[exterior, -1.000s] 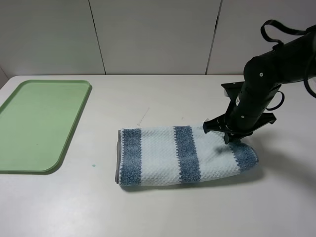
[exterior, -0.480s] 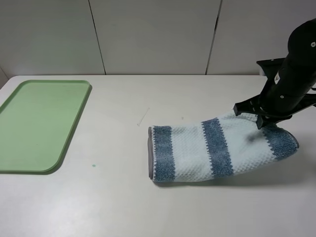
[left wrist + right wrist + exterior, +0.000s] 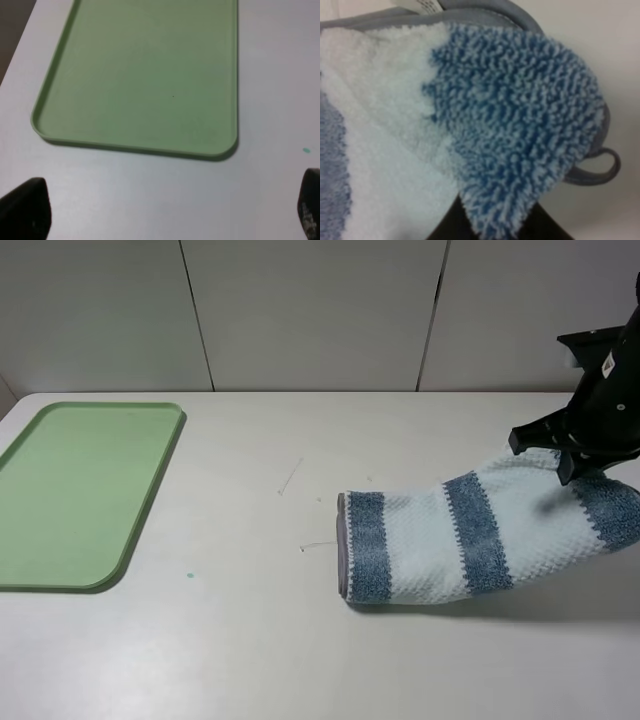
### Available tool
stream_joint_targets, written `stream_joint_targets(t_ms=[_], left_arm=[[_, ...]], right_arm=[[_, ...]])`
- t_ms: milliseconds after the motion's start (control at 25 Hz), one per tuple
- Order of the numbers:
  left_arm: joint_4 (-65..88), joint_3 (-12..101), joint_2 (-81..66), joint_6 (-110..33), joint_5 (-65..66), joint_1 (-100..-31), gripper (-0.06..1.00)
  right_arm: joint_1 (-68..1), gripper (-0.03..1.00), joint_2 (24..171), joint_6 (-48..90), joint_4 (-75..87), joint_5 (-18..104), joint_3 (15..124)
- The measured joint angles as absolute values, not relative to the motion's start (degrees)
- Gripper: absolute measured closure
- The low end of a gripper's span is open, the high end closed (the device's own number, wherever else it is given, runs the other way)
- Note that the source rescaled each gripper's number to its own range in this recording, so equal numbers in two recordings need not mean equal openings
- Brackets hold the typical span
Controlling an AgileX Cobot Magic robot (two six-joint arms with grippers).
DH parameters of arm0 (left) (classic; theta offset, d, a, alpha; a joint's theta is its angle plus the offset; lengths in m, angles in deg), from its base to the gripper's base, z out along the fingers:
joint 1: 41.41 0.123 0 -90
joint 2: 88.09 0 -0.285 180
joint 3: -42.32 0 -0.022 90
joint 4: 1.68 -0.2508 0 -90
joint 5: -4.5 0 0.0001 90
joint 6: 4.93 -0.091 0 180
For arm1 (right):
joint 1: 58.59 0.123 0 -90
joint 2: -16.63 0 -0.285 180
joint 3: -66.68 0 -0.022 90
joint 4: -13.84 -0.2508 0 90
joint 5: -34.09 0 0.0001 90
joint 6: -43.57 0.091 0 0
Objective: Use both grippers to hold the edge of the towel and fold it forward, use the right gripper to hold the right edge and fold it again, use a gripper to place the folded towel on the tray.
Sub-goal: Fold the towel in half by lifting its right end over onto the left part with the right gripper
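Observation:
The blue-and-white striped towel (image 3: 470, 540) lies folded on the white table, right of centre, with its right end raised. My right gripper (image 3: 566, 472) is shut on that right end. In the right wrist view the towel's blue fluffy corner (image 3: 515, 115) with a grey hanging loop fills the frame, and a dark finger (image 3: 475, 227) shows under it. The green tray (image 3: 70, 490) lies empty at the far left. My left gripper (image 3: 165, 215) is open and empty well above the table beside the tray's (image 3: 150, 75) short edge. The left arm is outside the exterior view.
A small teal speck (image 3: 190, 575) and a thin thread (image 3: 318, 547) lie on the table between tray and towel. A wall of pale panels stands behind the table. The towel's right end reaches the right border of the exterior view.
My right gripper has moved right and a little back, dragging the whole towel about a hand's width to the right across the table. The tray has not moved.

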State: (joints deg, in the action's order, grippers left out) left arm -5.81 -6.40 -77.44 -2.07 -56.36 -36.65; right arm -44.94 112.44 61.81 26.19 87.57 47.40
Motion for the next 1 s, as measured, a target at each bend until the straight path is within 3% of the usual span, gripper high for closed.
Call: stream_joint_targets(t_ms=[320,1000], left_arm=[[-5.8,-6.4,-77.4,-2.1,-56.4,-36.7,-0.05],[-5.8,-6.4,-77.4,-2.1,-56.4,-36.7,-0.05]], right_arm=[[-44.5,0.9,112.5,60.2,21.7,91.1,49.8],[-30.1,0.9,121.2,66.5,21.6,85.7,49.9]])
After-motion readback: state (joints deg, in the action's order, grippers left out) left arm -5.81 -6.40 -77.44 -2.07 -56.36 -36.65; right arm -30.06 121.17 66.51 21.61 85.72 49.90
